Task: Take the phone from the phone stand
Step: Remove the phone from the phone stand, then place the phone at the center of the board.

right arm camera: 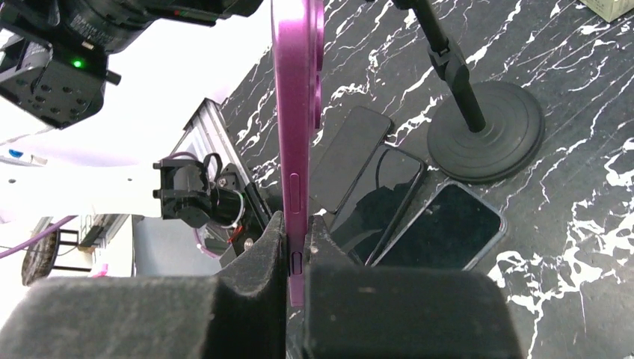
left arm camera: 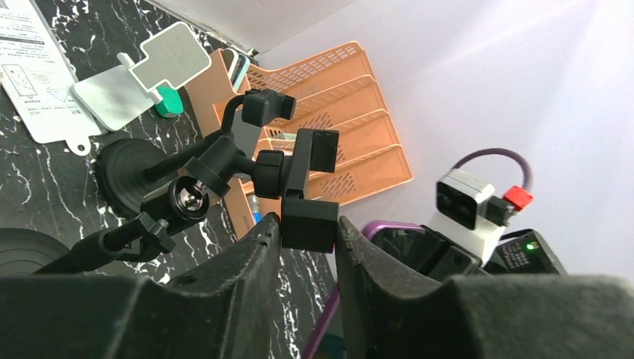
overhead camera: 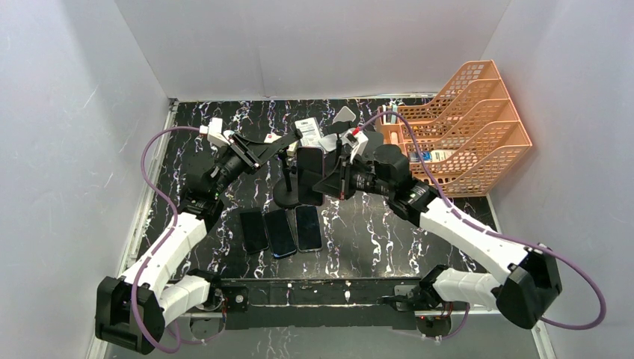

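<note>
Right wrist view alone shows the right gripper clamped on the phone, edge-on, purple, upright. Left wrist view shows the left gripper pinching the stand clamp block. Top view puts the phone mid-table above the stand base, three phones flat just nearer.

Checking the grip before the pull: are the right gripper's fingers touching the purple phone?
Touching. The right wrist view shows the right gripper shut on the purple phone, both fingers pressed against its faces.
</note>
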Tool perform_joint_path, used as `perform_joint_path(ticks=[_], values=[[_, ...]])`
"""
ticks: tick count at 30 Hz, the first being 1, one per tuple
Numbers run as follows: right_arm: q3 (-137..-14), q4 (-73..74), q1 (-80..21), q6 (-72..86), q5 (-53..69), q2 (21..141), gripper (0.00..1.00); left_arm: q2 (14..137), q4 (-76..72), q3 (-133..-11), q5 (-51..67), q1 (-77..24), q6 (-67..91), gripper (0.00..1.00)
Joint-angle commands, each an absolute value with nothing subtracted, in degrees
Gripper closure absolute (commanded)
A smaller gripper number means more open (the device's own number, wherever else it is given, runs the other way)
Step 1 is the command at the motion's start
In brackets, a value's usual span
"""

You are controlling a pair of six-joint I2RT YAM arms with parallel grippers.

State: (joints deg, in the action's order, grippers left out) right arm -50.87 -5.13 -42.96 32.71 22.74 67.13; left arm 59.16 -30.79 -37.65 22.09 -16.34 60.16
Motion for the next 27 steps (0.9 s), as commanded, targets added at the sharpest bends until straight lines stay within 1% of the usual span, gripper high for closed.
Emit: perform_joint_path(ticks=[1, 4, 5, 6, 9, 18, 23, 27], values=[[-50.8, -3.32, -42.96, 30.81, 21.84, 61.81, 0.99, 59.28, -27.78, -39.99, 21.59, -16.15, 57.95, 0.63], [-49.96, -0.98, -42.93, 30.15, 20.07, 58.89, 0.99, 58.62, -25.32, -41.5, 21.4, -16.1, 57.53, 0.43], [-49.73, -0.22, -42.89, 29.74, 19.43, 58.05, 0.99, 58.44, -24.09, -42.63, 21.41, -16.09, 57.21, 0.26], [-49.61, 1.58, -42.89, 29.45, 18.5, 57.27, 0.99, 58.37, -22.79, -43.68, 21.37, -16.1, 56.43, 0.23], [-48.46, 4.22, -42.95, 28.68, 17.0, 54.56, 0.99, 57.83, -18.37, -46.62, 20.3, -16.13, 54.76, 0.21], [-45.05, 11.43, -42.89, 28.2, 12.76, 49.08, 0.99, 54.95, -8.04, -51.89, 18.85, -16.08, 49.14, 0.21], [-42.74, 15.07, -42.9, 29.25, 9.64, 48.46, 0.99, 51.06, -0.77, -51.09, 17.43, -16.18, 41.58, 0.21], [-40.44, 15.84, -42.81, 31.2, 9.22, 50.5, 0.99, 47.57, 4.67, -48.76, 14.77, -16.44, 35.75, 0.22]])
